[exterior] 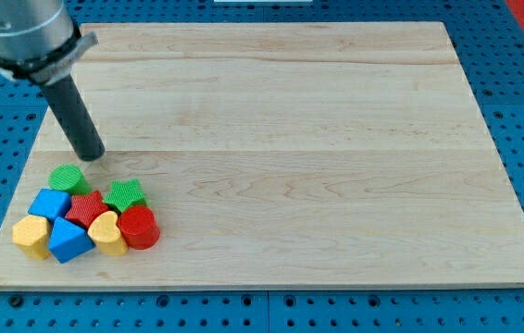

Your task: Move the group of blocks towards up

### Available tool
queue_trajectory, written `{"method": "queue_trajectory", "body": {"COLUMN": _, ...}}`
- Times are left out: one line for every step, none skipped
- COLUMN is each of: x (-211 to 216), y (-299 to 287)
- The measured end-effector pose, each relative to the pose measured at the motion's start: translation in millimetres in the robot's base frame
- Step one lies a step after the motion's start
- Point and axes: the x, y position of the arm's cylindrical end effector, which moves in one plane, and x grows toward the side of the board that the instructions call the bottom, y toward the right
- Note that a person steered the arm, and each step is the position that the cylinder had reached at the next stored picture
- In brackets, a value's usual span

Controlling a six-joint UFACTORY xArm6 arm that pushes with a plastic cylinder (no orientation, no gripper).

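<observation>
**While the rod stands at upper left, eight blocks sit clustered at lower left**

Wooden surface (290,139); no containers on it. Rod slants down from the view's top left; my tip (91,155) rests on the surface just above the green cylinder (66,178), a small gap between. No fingers on this arm, only the rod.

Count, all packed touching:
- green: 2 – cylinder, star (125,195)
- blue: 2 – upper blue block (50,203), lower blue block (68,240)
- red: 2 – red star (85,208), red cylinder (138,227)
- yellow: 2 – yellow block (31,237) at far left, yellow heart (106,231)
</observation>
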Motion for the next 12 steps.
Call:
{"method": "queue_trajectory", "body": {"x": -11.4, "y": -23.1}}
{"method": "queue_trajectory", "body": {"x": 9.0, "y": -70.5}}
{"method": "queue_trajectory", "body": {"x": 38.1, "y": -84.7}}
{"method": "queue_trajectory", "body": {"x": 49.1, "y": -84.8}}
{"method": "queue_trajectory", "body": {"x": 55.5, "y": -84.3}}
{"method": "queue_trajectory", "body": {"x": 104.8, "y": -78.0}}
{"method": "queue_trajectory", "body": {"x": 133.3, "y": -84.8}}
{"method": "queue_trajectory", "body": {"x": 135.3, "y": -79.5}}
{"method": "queue_trajectory", "body": {"x": 142.6, "y": -64.7}}
{"method": "queue_trajectory", "body": {"x": 168.2, "y": -67.1}}
{"method": "queue_trajectory", "body": {"x": 167.4, "y": -39.2}}
{"method": "queue_trajectory", "body": {"x": 162.2, "y": -29.8}}
